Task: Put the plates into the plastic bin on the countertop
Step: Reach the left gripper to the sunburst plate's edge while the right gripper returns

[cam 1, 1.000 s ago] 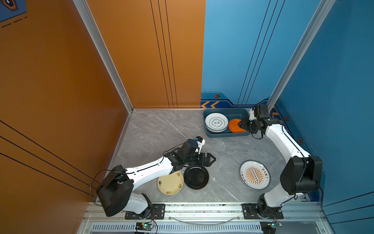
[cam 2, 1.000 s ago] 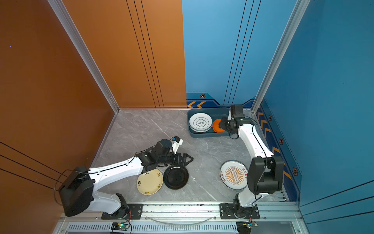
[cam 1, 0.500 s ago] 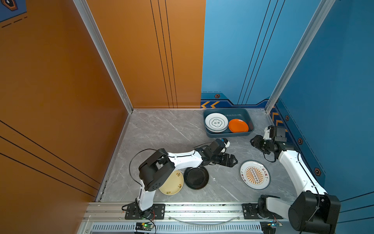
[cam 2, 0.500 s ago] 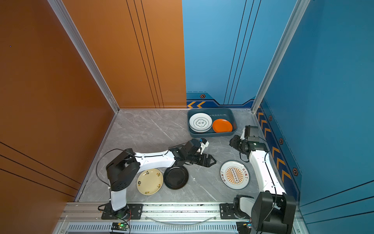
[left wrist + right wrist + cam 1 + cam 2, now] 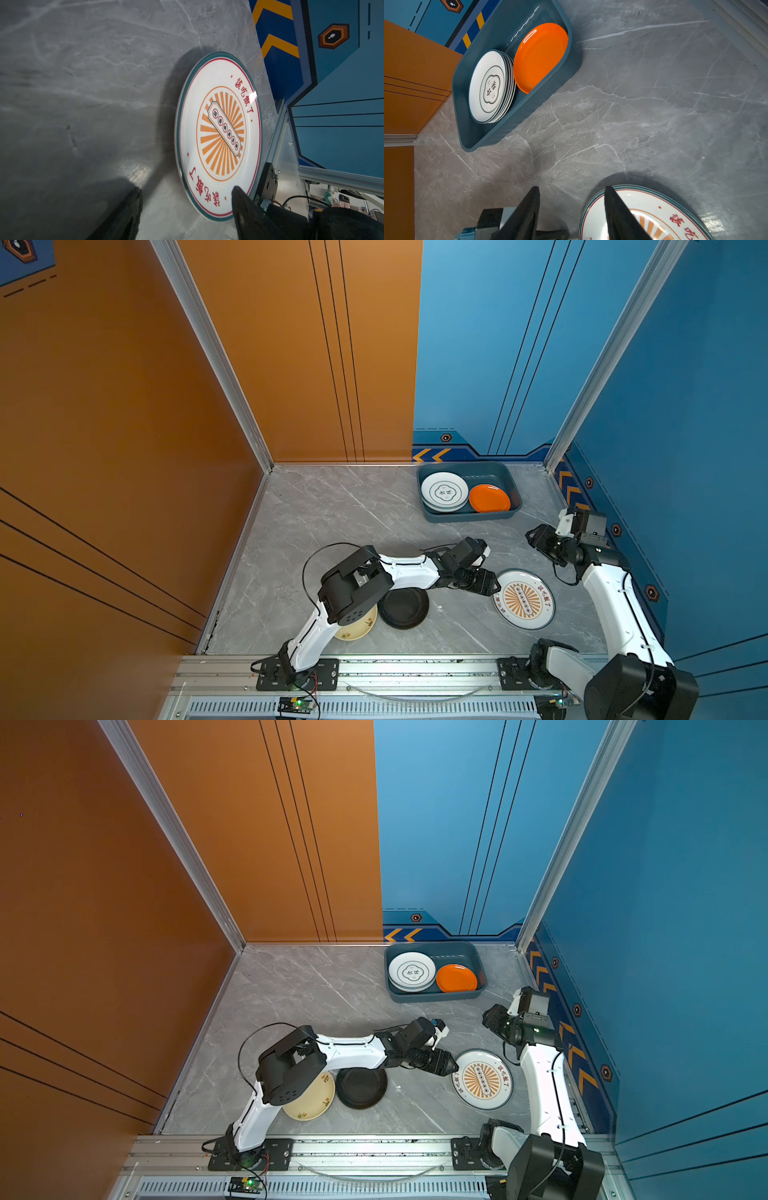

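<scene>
Sunburst plate (image 5: 523, 599): flat on tabletop (image 5: 353, 514), directly ahead of left hand (image 5: 494, 587), near rim between its fingers (image 5: 245, 207).
Left hand: open, not yet clamped.
Right hand (image 5: 534, 537): open, empty, farther off.
Bin (image 5: 469, 516): beyond plate, well apart from left hand.

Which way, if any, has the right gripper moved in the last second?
Yes. The right gripper has withdrawn from above the plastic bin and its orange plate, toward the front rail.

Bright even light, soft shadows on countertop (image 5: 83, 83), glare spot on sunburst plate (image 5: 220, 133), sharp focus
</scene>
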Action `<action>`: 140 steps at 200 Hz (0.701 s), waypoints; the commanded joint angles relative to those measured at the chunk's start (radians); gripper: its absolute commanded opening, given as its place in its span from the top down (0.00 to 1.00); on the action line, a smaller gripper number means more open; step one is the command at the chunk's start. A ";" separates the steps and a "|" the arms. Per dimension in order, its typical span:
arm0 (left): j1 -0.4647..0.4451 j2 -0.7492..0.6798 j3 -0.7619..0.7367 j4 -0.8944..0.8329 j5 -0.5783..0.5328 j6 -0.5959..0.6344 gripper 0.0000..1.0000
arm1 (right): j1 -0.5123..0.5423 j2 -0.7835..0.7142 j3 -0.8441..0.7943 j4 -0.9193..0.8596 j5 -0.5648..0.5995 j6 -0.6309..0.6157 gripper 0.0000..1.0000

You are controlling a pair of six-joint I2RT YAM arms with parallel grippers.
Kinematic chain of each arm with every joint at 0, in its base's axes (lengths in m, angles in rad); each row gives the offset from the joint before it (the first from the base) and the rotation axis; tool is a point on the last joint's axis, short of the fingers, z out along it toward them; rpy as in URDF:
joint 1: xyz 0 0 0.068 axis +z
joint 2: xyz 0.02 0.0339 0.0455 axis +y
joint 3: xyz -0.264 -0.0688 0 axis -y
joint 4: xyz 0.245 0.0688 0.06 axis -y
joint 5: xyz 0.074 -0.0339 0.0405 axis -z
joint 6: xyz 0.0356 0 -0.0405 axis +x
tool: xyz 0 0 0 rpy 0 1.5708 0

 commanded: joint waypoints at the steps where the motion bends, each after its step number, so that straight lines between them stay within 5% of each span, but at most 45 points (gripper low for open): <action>1: -0.010 0.031 0.041 -0.013 0.034 -0.007 0.32 | -0.008 -0.017 -0.019 -0.006 -0.027 -0.015 0.47; 140: -0.022 0.157 0.154 -0.120 0.016 0.034 0.63 | -0.011 -0.008 -0.022 0.007 -0.035 -0.013 0.47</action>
